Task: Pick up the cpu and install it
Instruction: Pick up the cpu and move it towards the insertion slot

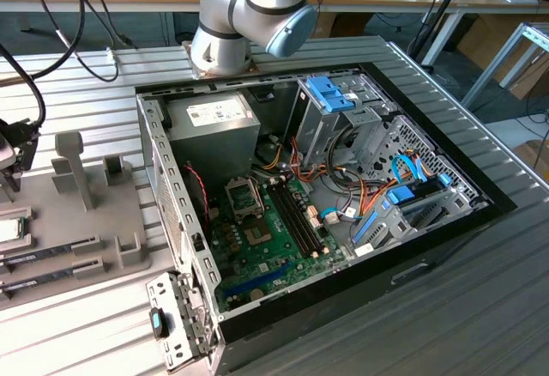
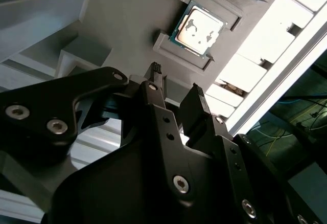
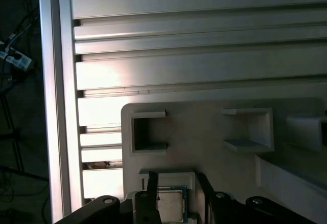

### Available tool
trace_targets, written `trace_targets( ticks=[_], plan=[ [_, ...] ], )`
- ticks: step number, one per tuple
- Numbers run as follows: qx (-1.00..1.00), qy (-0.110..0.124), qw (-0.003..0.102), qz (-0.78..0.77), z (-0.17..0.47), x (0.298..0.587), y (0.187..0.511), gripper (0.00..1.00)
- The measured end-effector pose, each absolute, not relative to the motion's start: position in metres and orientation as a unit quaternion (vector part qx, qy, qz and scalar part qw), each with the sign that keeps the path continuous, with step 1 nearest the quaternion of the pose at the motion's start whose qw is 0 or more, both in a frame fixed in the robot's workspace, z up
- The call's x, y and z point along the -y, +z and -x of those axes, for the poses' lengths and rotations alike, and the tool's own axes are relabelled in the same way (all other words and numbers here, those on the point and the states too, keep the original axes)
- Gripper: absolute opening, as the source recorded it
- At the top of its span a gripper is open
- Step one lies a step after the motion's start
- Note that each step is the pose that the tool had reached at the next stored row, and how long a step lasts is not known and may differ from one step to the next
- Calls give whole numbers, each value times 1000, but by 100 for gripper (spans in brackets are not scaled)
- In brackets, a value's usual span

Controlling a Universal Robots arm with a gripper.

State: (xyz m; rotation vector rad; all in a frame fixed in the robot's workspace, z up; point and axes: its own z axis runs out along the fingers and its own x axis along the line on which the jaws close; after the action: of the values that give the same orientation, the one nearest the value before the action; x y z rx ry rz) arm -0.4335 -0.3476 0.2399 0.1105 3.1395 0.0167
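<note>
Clear air separates the spread gripper (image 2: 176, 82) from the cpu (image 2: 198, 28); in the exterior view, a post (image 1: 73, 166) rises at the cpu's two o'clock.

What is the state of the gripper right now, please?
Gripper: open, holding nothing; fingers apart, close to the small flat square silver-grey cpu chip.

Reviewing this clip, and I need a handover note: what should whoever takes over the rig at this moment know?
The gripper is open and empty, hovering over the cpu.
The cpu lies flat in its recess on the grey tray, at the exterior view's left of the computer case.
Done: gripper lined up above the cpu.
Left: pick the cpu up and fit it into the socket inside the case.
</note>
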Motion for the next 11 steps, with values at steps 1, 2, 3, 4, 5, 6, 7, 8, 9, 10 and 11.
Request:
trace_targets(
  ticks=[1,2,3,4,5,6,7,8,9,10,11],
  plan=[
    [-999,5,0,-35,433,348,240,42],
    [-999,5,0,-35,433,348,239,42],
    [-999,5,0,-35,433,348,239,42],
    [-999,5,0,-35,433,348,238,42],
    [-999,5,0,-35,433,348,238,42],
    [-999,5,0,-35,433,348,237,42],
    [-999,5,0,-35,433,348,237,42],
    [-999,5,0,-35,433,348,237,42],
    [-999,5,0,-35,433,348,237,42],
    [-999,5,0,-35,433,348,236,42],
    [-999,5,0,-35,433,348,236,42]
  ],
)
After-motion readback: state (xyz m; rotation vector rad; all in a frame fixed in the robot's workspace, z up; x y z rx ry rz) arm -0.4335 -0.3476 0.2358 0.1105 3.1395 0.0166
